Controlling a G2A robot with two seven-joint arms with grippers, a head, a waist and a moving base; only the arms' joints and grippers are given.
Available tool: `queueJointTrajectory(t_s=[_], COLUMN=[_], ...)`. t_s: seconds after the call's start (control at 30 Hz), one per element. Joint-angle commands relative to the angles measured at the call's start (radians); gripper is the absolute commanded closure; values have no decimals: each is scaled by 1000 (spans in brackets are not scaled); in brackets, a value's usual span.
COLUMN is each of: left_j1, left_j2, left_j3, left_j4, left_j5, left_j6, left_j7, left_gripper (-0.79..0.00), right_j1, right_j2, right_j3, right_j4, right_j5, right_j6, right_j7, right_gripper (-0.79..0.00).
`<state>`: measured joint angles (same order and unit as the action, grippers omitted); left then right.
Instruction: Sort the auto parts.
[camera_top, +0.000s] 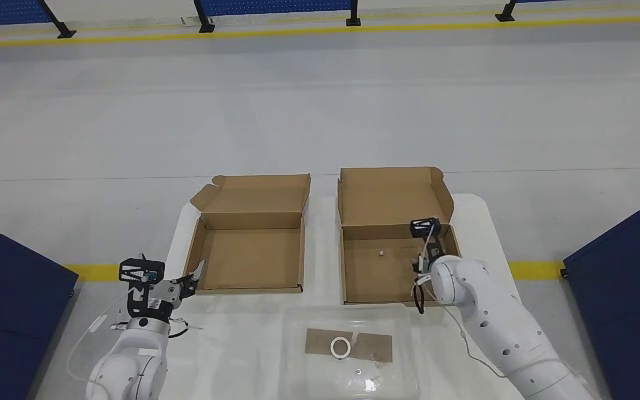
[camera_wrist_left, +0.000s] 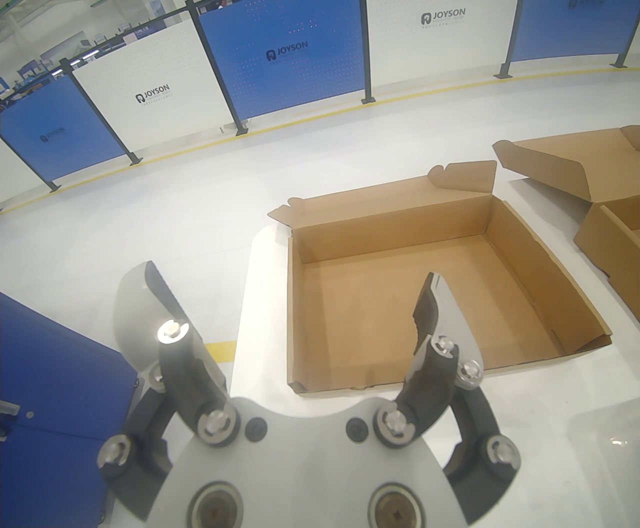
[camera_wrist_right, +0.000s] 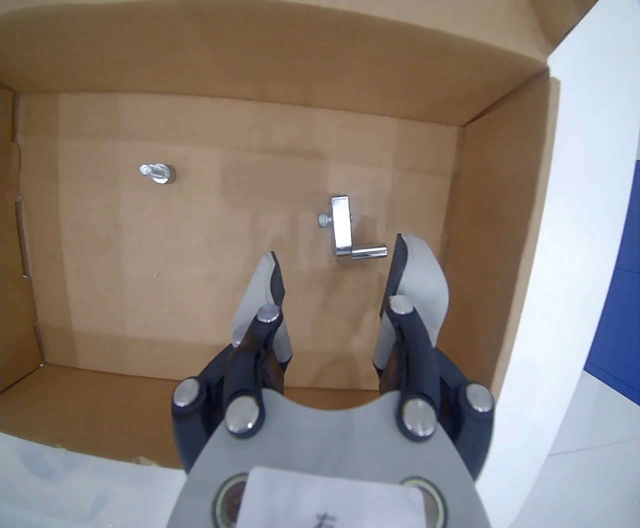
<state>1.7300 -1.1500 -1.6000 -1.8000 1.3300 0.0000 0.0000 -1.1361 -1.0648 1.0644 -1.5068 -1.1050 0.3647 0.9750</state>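
**Auto parts (camera_wrist_right: 344, 235): location and gripper state**

You found two metal parts on the floor of the right cardboard box (camera_wrist_right: 250, 65): a crank-shaped piece (camera_wrist_right: 345, 250) and, well apart from it, a short stud (camera_wrist_right: 157, 173). Your right gripper (camera_wrist_right: 335, 272) hung over that box, jaws apart, holding nothing. Your left gripper (camera_wrist_left: 295, 300) stood spread wide beside the left cardboard box (camera_wrist_left: 545, 285). A white ring (camera_top: 341, 347) lay in the clear tray (camera_top: 300, 372).
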Motion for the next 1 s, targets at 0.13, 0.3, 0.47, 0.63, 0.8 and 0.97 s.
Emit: queueJointTrajectory(t_s=[0.13,0.3,0.47,0.63,0.8,0.97], left_j1=[0,0,0,0,0,0], left_j2=[0,0,0,0,0,0], left_j3=[0,0,0,0,0,0], left_j4=[0,0,0,0,0,0], left_j5=[0,0,0,0,0,0], left_j6=[0,0,0,0,0,0], left_j7=[0,0,0,0,0,0], left_gripper=[-785,-785,-785,-785,-785,-785], right_j1=[-27,-29,-61,-102,-117,-117], right_j2=[6,5,12,31,44,44], right_j3=[30,31,82,144,158,158], right_j4=[-80,-84,-164,-299,-343,-343], right_j5=[-6,1,83,146,172,172], right_j6=[-2,-6,-143,-335,-489,-489], right_j7=[29,21,4,95,220,220], right_gripper=[-785,-785,-785,-785,-785,-785])
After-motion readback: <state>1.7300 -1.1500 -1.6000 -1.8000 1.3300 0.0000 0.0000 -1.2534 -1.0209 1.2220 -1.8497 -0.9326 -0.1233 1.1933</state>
